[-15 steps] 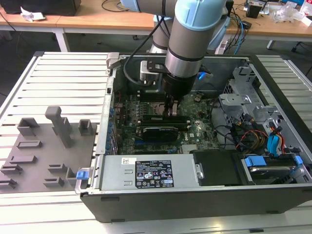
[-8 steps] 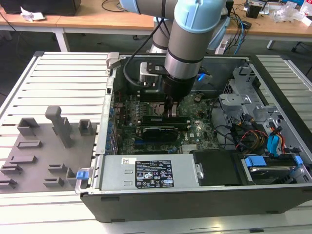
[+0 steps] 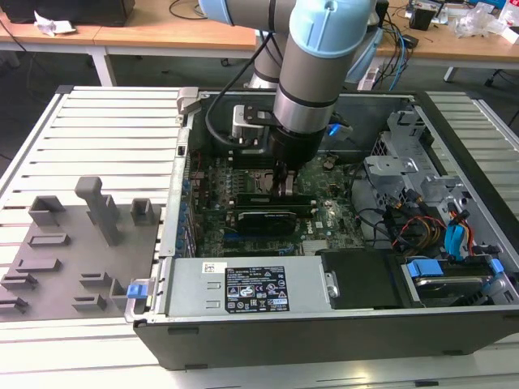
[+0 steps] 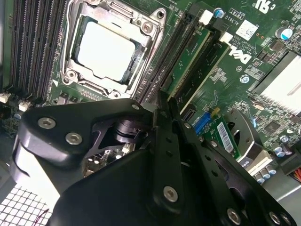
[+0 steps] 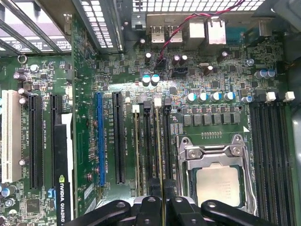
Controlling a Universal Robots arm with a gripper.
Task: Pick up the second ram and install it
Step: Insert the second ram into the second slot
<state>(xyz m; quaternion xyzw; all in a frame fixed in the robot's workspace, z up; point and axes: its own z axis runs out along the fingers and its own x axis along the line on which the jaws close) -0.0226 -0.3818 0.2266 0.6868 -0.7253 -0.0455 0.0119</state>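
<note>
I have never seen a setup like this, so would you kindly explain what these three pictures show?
The exterior view shows a robot arm reaching down into an open computer case that lies on a slatted table. A grey tray of holder blocks sits beside the case. The two wrist views come from cameras riding on the arm, looking at the green motherboard with its processor socket. The black gripper is shut on a thin green memory stick, edge-on over the slots beside the socket. Another stick already sits there.

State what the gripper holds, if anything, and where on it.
The gripper is shut on the second ram, pinching its upper long edge near the middle, with the stick standing edge-down in a slot beside the processor socket.
</note>
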